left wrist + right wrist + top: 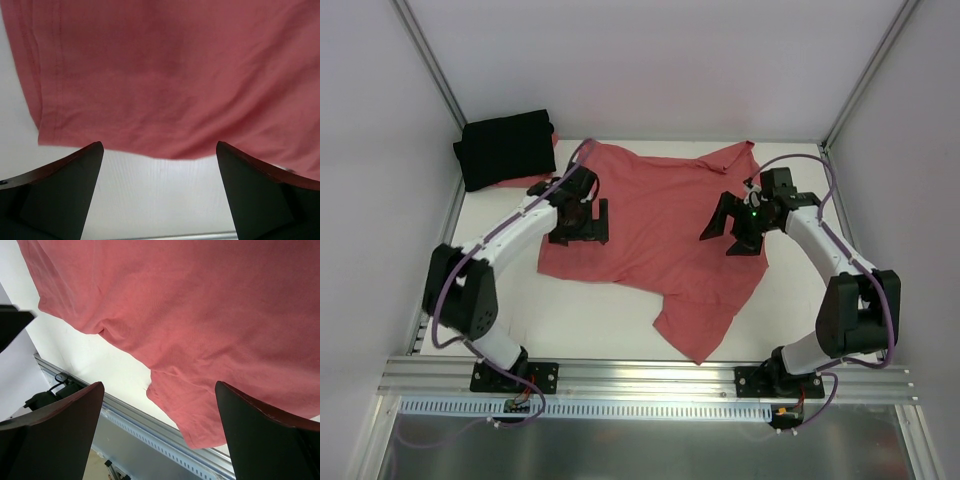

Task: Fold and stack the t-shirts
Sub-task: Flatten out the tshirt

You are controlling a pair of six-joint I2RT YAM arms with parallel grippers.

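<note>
A coral-red t-shirt (660, 225) lies spread and rumpled across the middle of the white table, one corner reaching the near edge. A black t-shirt (506, 148) sits folded at the back left corner. My left gripper (582, 222) hovers open over the red shirt's left edge; in the left wrist view the shirt's hem (160, 80) lies beyond my open fingers (65, 190), with bare table between them. My right gripper (732, 228) stands open above the shirt's right side. The right wrist view shows red cloth (200, 315) and nothing between the fingers (260, 440).
White walls with metal posts close in the table on three sides. An aluminium rail (650, 378) runs along the near edge where both arm bases are bolted. Bare table (590, 320) shows at the near left.
</note>
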